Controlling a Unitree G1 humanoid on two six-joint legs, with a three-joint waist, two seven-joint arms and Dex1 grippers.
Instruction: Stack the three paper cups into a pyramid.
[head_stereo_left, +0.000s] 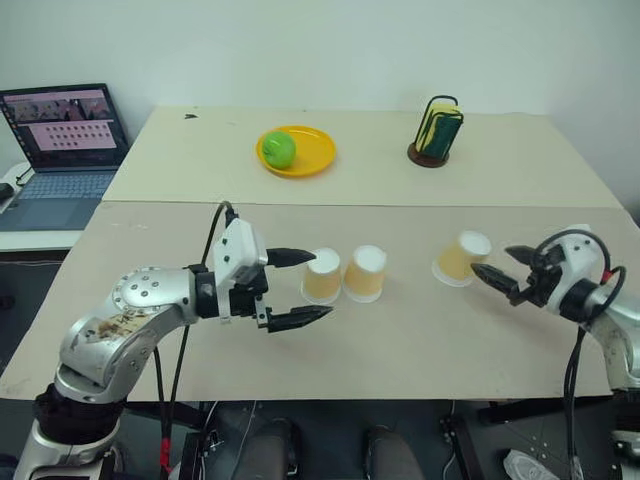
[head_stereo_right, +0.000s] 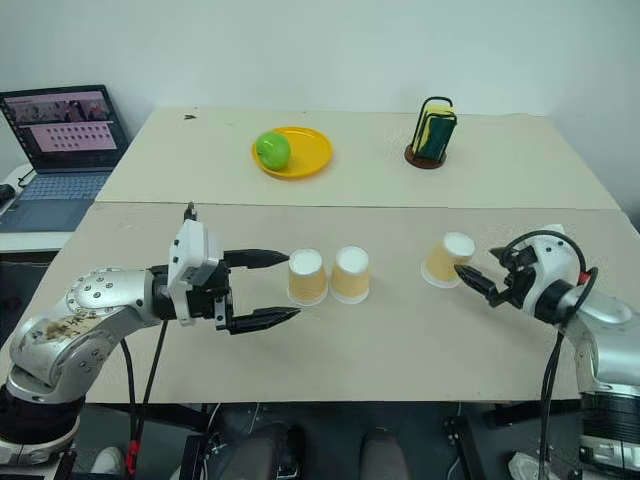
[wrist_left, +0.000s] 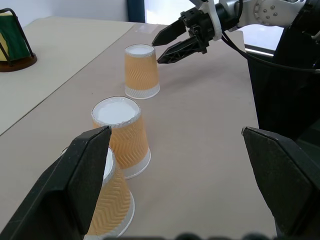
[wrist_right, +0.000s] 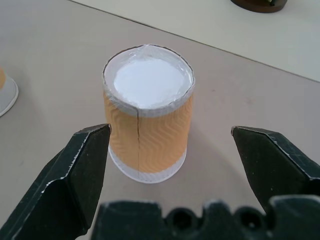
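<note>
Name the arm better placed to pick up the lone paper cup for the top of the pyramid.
Right. The right gripper is open, just short of the lone upside-down tan-orange paper cup; the open left gripper sits beside the paired cups.

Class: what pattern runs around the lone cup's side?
Orange zigzag ribbing on the lone cup, clearest in the right wrist view.

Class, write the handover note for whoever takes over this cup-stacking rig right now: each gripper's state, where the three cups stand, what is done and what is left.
Left gripper: open, holding nothing, beside the left cup of the pair.
Right gripper: open, holding nothing, lined up on the third cup, not touching it.
Cups: all three upside down on the table. The left cup and the middle cup stand side by side; the third stands apart to their right.
Done: the two-cup base looks set.
Left: grasp the third cup and set it on top of the pair.
</note>
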